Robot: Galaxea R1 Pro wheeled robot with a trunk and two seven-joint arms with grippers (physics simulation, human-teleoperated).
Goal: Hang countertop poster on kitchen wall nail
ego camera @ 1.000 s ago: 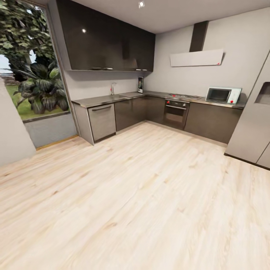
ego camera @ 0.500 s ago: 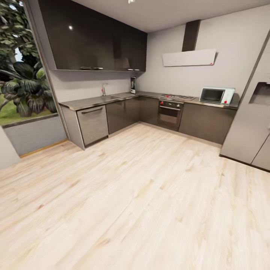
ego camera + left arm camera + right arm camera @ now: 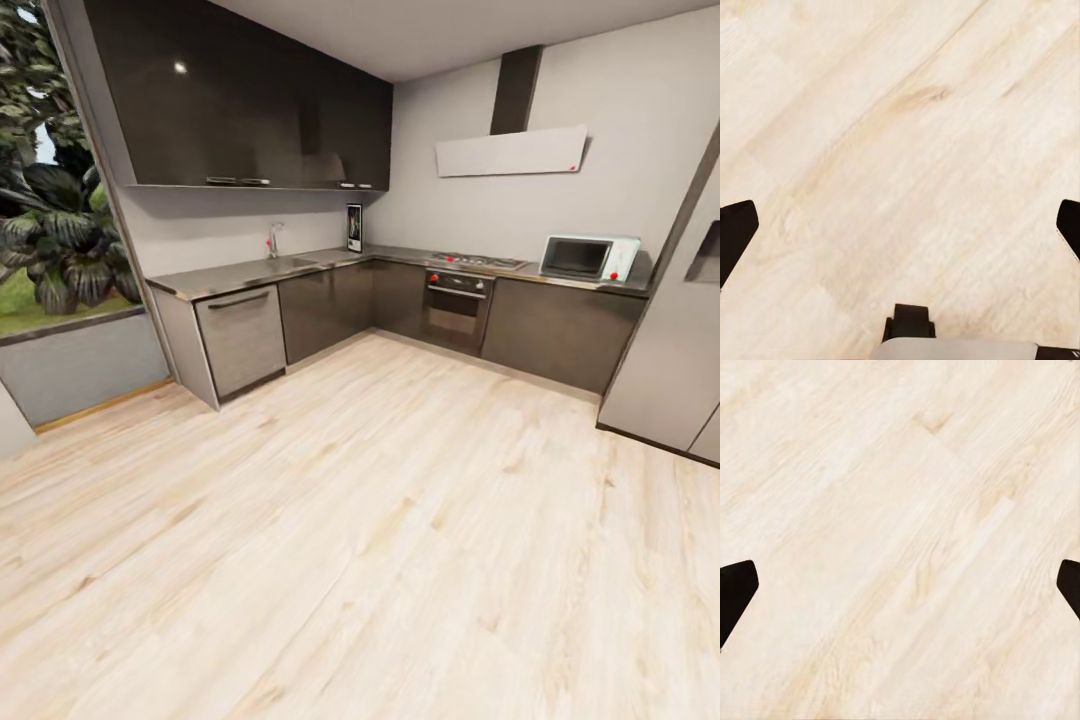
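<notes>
A pale wood floor (image 3: 380,520) spreads out ahead of me to the dark lower cabinets (image 3: 330,305). A grey dishwasher (image 3: 243,338) sits at the near left end of the run, and an oven (image 3: 456,310) with red knobs sits in the far stretch. A white microwave (image 3: 588,257) stands toward the right end, just beside a tall grey fridge (image 3: 675,340). Glossy dark wall cupboards (image 3: 250,110) hang above a tap (image 3: 271,238). A pale hood (image 3: 510,150) is mounted on the far wall. Leafy plants (image 3: 55,240) show through the window at left.

The head view looks across the wooden floor (image 3: 400,520) toward the far kitchen countertop (image 3: 250,272); both wrist views face that floor closely.
</notes>
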